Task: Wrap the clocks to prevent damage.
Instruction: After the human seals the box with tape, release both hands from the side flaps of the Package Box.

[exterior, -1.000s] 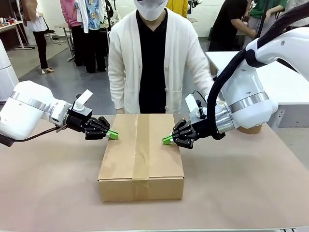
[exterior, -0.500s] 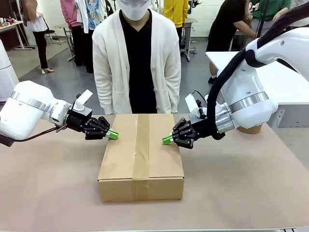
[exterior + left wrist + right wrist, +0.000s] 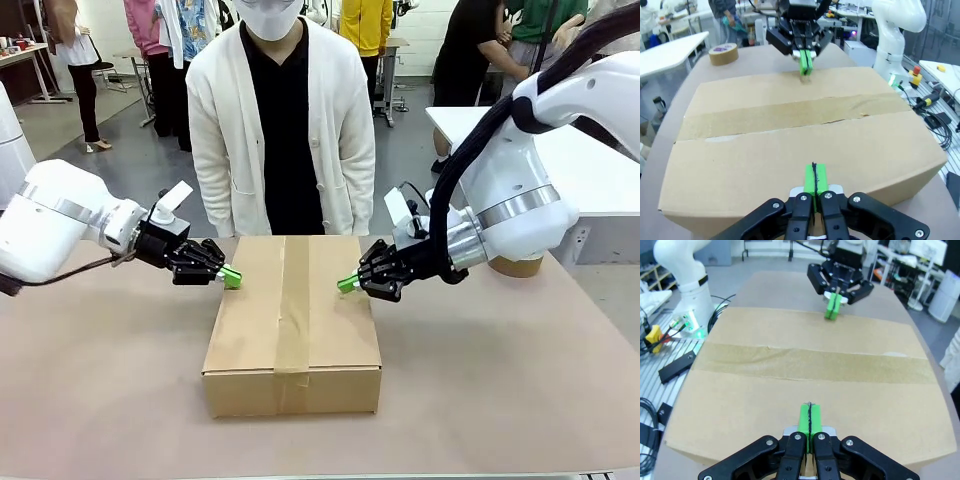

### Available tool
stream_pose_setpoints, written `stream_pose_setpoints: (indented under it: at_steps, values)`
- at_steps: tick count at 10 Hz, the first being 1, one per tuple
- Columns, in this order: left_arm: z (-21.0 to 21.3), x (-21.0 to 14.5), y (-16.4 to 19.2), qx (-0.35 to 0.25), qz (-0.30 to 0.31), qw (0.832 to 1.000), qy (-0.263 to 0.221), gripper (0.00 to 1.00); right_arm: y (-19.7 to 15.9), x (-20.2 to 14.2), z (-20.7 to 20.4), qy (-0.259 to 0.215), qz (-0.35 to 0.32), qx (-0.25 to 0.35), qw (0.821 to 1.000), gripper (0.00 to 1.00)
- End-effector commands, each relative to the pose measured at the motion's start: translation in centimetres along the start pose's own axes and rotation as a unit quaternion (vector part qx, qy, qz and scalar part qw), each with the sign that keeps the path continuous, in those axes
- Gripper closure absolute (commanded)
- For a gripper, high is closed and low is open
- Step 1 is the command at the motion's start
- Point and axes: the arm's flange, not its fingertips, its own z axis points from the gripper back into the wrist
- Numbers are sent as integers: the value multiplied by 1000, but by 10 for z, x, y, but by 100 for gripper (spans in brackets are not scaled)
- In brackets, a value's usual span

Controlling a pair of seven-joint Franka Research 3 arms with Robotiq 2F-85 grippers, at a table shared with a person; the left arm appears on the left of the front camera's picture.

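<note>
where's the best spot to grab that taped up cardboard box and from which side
Probably by its two long side walls, one gripper per side: left gripper from the left, right gripper from the right. The cardboard box looks far wider than either gripper, so squeezing between both shut grippers suits it.

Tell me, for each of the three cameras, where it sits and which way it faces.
Front view: fixed on the robot's side, facing across the table at the person; both arms reach in over the cardboard box.
Left wrist view: on the left arm, looking along the left gripper, jaws shut, across the box top toward the right gripper and a tape roll.
Right wrist view: mirrored, right gripper below, left gripper opposite.
Shared: both wrist views show the box's taped seam.
</note>
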Motion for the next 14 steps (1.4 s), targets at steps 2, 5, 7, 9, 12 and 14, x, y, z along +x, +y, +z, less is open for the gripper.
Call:
stream_pose_setpoints:
  at_steps: [2, 5, 7, 9, 12, 14]
  values:
    - [57, 79, -51, -12, 102, 986, 134, 100, 32, 82, 61, 115, -113, -21, 987, 99]
    - [113, 154, -90, 83, 176, 954, 229, 100, 69, 147, 123, 224, -213, -72, 948, 99]
    - [135, 172, -122, 149, 224, 926, 264, 100, 98, 171, 154, 259, -255, -142, 921, 99]
    - [153, 187, -140, 185, 238, 907, 293, 100, 130, 201, 171, 263, -249, -197, 911, 99]
    - [156, 188, -132, 174, 225, 917, 279, 100, 133, 206, 180, 264, -244, -207, 910, 99]
    - [159, 189, -142, 184, 228, 913, 283, 100, 150, 222, 178, 266, -219, -207, 916, 99]
